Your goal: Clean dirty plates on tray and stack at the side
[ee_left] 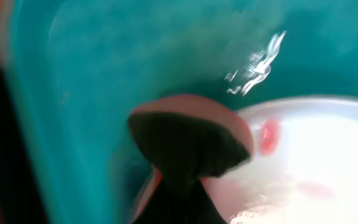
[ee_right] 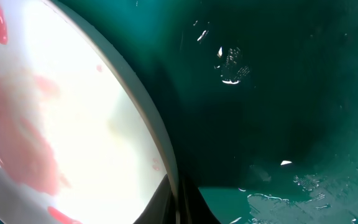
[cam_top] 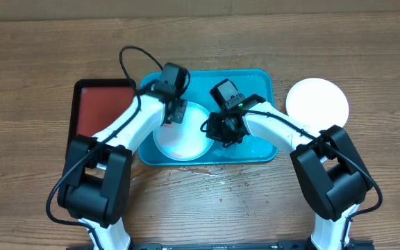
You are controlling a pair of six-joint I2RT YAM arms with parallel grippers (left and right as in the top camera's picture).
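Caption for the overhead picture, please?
Left gripper and right gripper tend a red-smeared plate in the turquoise tray; a white plate aside.

I've got the turquoise tray (cam_top: 259,82) lying flat mid-worktop, a little nearer the far edge, its floor wet and glinting. A pale round plate (cam_top: 183,142) lies inside it at the near-left end, upright, with red smears and blotches across its face. A white plate (cam_top: 317,104) sits on the wood just right of the tray and looks clean.
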